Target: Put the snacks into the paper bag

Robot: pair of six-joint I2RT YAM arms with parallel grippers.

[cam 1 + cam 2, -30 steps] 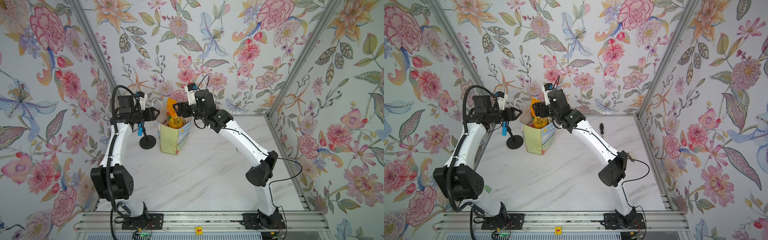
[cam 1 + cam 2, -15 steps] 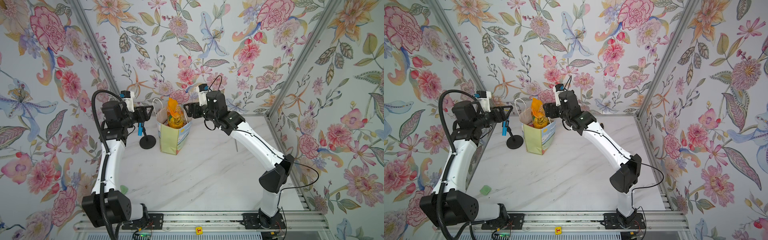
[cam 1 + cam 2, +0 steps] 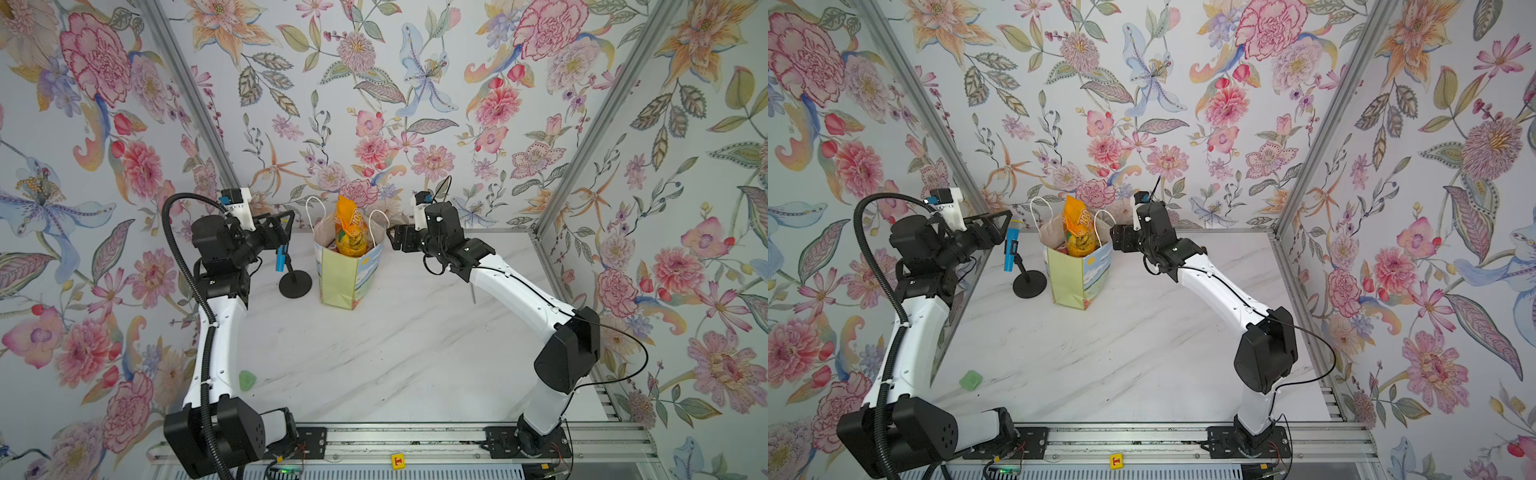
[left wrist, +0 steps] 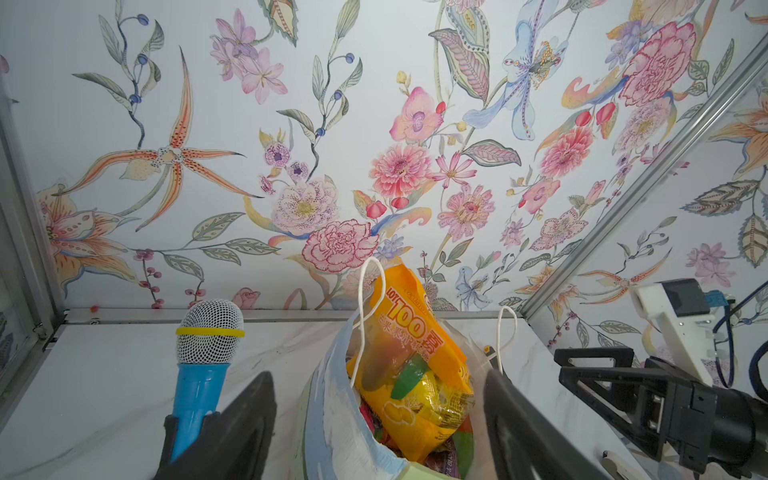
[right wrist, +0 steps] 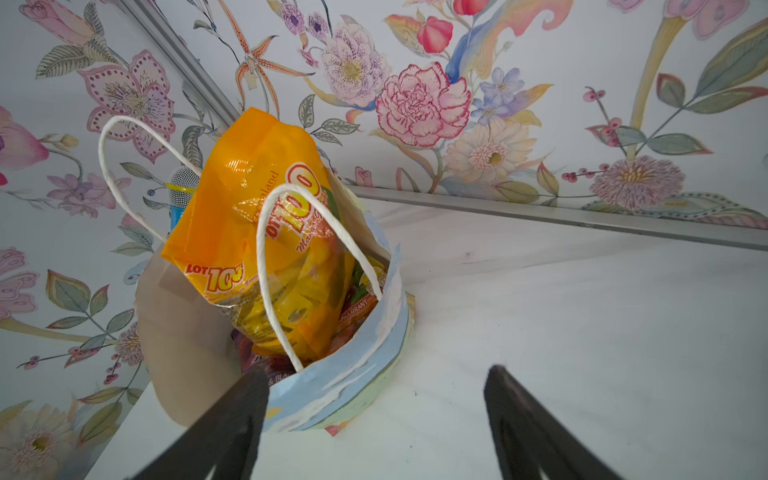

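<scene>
Both top views look from high above the near edge of the counter [image 3: 374, 353], tilted down toward the far wall. They stand distant enough to hold both arms and the whole surface, and they share almost the entire scene, shifted slightly sideways. The left wrist camera sits low behind the left gripper [image 4: 379, 374], facing right and far, close to the paper bag [image 4: 332, 419]. The right wrist camera peers past the right gripper [image 5: 377, 369] toward the far left, just as close. Both wrist views share the paper bag and the blue microphone [image 4: 208, 332].

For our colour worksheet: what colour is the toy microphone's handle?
The microphone handle is blue, clearest in the left wrist view.
</scene>
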